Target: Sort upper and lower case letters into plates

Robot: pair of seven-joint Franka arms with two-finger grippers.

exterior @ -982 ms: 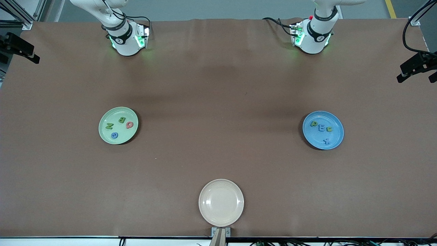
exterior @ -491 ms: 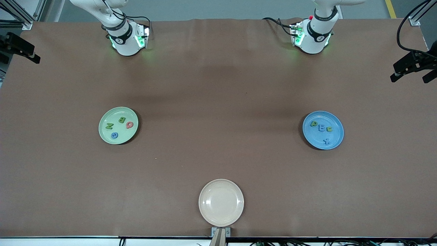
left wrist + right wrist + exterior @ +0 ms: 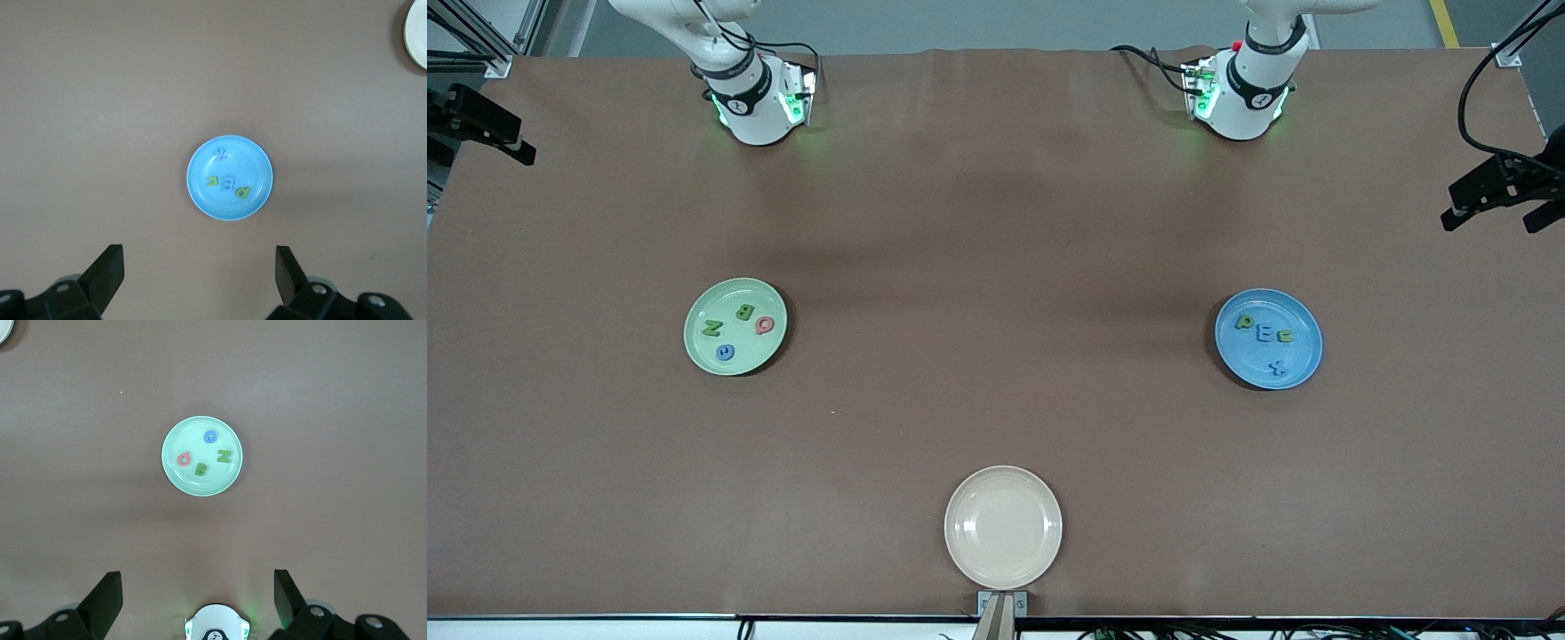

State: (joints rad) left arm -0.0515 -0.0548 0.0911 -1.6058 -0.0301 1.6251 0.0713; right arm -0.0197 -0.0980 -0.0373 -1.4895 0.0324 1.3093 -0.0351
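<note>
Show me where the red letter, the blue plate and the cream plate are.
red letter (image 3: 764, 324): front view, middle of the piece.
blue plate (image 3: 1303, 356): front view, bare part near its rim.
cream plate (image 3: 1003, 527): front view, bare centre.

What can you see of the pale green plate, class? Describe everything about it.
The pale green plate is round and shallow with a raised rim, smooth and plastic-looking. It lies flat on the brown table toward the right arm's end, farther from the front camera than the beige plate. Four small letters rest in it: two green, one red, one blue. Nothing else touches it; the open right gripper is high above the table.
</note>
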